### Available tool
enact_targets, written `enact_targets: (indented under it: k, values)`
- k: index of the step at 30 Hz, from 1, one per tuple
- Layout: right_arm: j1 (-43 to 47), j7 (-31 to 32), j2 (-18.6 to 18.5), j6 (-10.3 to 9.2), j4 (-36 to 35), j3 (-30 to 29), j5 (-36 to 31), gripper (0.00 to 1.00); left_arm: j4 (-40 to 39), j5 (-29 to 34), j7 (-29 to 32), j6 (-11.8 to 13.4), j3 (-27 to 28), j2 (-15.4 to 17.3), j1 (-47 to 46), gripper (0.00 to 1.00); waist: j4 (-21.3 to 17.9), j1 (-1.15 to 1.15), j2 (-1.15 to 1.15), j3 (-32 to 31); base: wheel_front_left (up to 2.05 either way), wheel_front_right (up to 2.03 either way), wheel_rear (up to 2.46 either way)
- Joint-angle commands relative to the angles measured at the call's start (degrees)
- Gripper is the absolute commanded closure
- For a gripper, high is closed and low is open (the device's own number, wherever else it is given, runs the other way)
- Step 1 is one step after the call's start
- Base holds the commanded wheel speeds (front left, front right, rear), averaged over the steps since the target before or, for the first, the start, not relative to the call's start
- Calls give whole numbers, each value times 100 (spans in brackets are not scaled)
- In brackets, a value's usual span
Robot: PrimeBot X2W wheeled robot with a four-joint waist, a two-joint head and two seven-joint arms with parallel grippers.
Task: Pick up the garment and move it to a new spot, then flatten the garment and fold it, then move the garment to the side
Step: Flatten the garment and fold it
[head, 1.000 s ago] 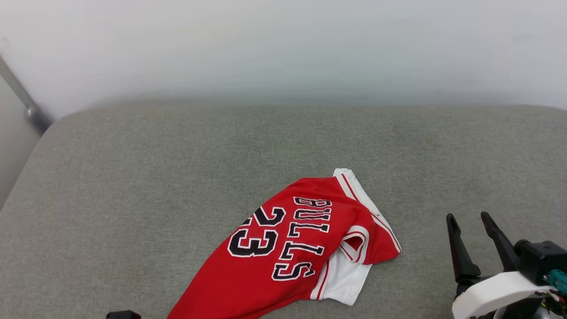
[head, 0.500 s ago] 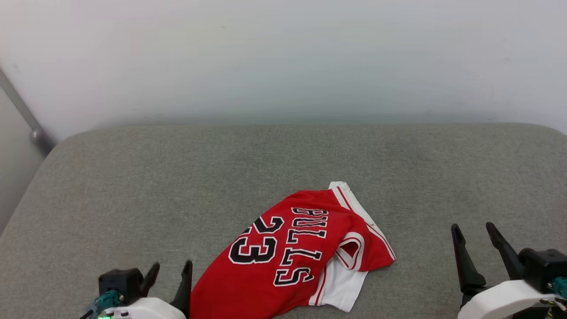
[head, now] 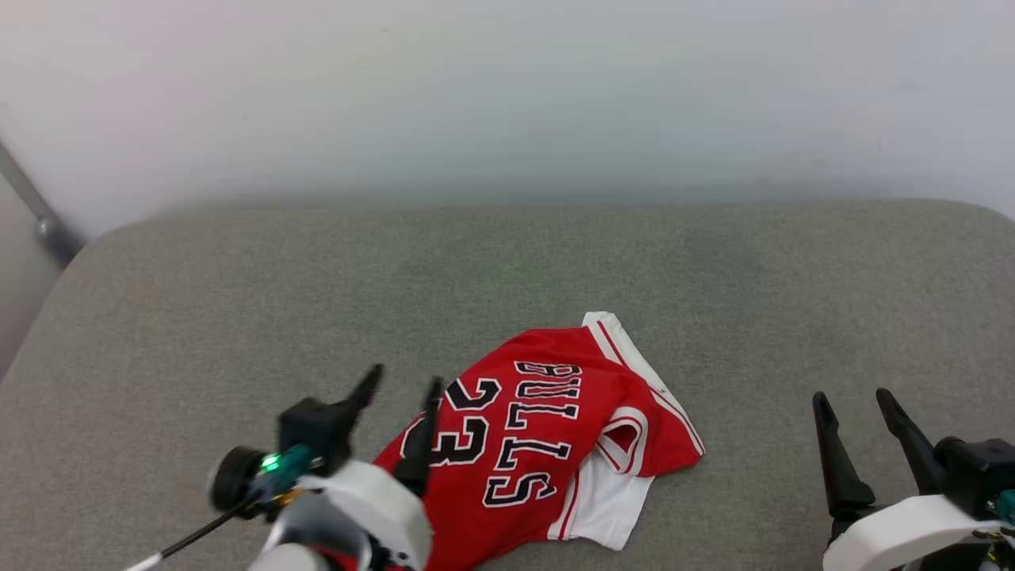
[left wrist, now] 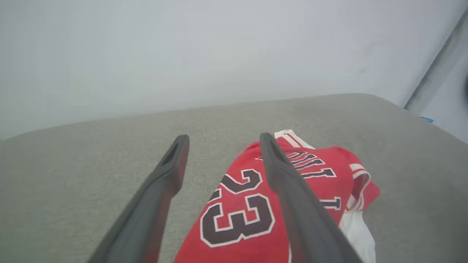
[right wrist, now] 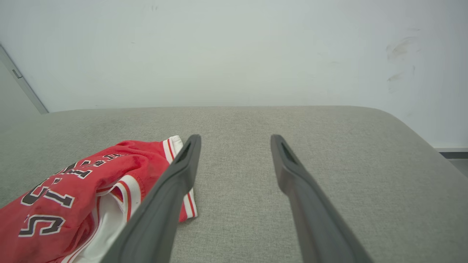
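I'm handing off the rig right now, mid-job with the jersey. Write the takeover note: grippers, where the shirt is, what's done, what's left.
Left gripper: open, empty, over the garment's edge by the "23".
Right gripper: open, empty, over bare cushion to the garment's right, apart from it.
Garment: lies bunched on the grey cushion, print up, a white sleeve poking out from under a red fold. Neither gripper holds it.
Done: garment is set down; not yet flattened or folded.
Left: flatten it, fold it, move it to the side.
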Motion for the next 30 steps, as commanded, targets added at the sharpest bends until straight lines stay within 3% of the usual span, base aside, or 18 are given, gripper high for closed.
enact_targets:
  k: [1,3,4,6,7,16,17,18,19,30]
  values:
    - [-74,9,2,-2,-23,20,-46,0,51,20,63,-73,-62,-43,-86,0,-25,0,0,46,0,0,0]
    - [-107,22,3,-2,-41,68,-56,0,216,21,338,-301,-323,-91,-322,0,-66,0,0,116,0,0,0]
    - [-144,25,2,-2,-57,105,-58,0,372,8,634,-538,-569,-142,-555,0,-110,0,0,231,0,0,0]
    - [-167,14,2,-2,-62,121,-53,0,468,-15,809,-653,-683,-163,-663,0,-128,0,0,289,0,0,0]
    - [-195,-17,2,-2,-52,152,-45,0,657,-32,1158,-870,-894,-180,-838,0,-172,0,0,400,0,0,0]
    - [-412,-154,2,-2,78,260,30,0,1387,-215,2408,-1381,-1403,-134,-1354,0,-359,0,0,805,0,0,0]
    - [-439,-166,2,-2,100,272,40,0,1434,-220,2456,-1396,-1403,-118,-1417,53,-383,0,0,845,0,0,0]
    - [-465,-191,2,-2,122,282,46,0,1468,-239,2454,-1410,-1381,-116,-1474,87,-401,0,0,877,0,0,0]
    - [-490,-204,2,-2,146,291,50,0,1502,-246,2439,-1419,-1352,-104,-1526,100,-417,0,0,904,0,0,0]
    - [-774,-312,2,-2,279,375,37,0,1931,-162,1737,-1082,-648,-62,-2535,100,-571,0,0,1258,0,0,0]
